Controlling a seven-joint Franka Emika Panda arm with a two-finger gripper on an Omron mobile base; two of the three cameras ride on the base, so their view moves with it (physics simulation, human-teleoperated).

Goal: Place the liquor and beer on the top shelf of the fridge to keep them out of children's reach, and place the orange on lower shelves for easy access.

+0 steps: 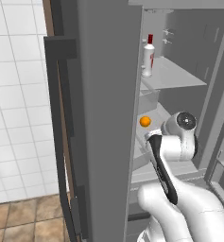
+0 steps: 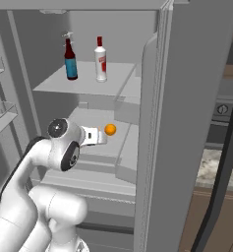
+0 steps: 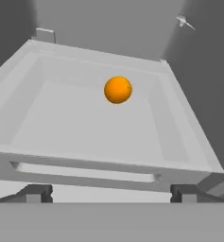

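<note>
We see the end effector (image 3: 111, 193) w/ its two dark tips spread wide apart, nothing between them; it holds nothing. In the right base view the end effector (image 2: 99, 137) sits low inside the fridge (image 2: 187, 98), just short of the orange.

The orange (image 3: 117, 89) is a small, round, plain bright orange ball, smooth, no stem or marks we can make out. It lies ahead of the end effector, apart from the tips, on the floor of a pale grey box-like bin (image 3: 189, 137) w/ raised walls on all sides; from the hand view it sits toward the far wall, slightly to one side of centre. In the left base view the orange (image 1: 145, 121) shows just past the door edge, beyond the arm's wrist. In the right base view the orange (image 2: 110, 129) is just beside the end effector.

Well above the end effector, on the top shelf (image 2: 54, 84), stand two bottles, both upright, near each other but not touching. The liquor (image 2: 101, 60) is a slim white bottle w/ red cap and red label mark. The beer (image 2: 70, 60) is darker, narrow neck, reddish top, a blue-ish band on the body. In the left base view the liquor (image 1: 148, 56) is near the shelf's visible left side; top shelf (image 1: 179, 78) is a flat pale grey panel.

The thick grey fridge door (image 1: 104, 118) stands open.
</note>
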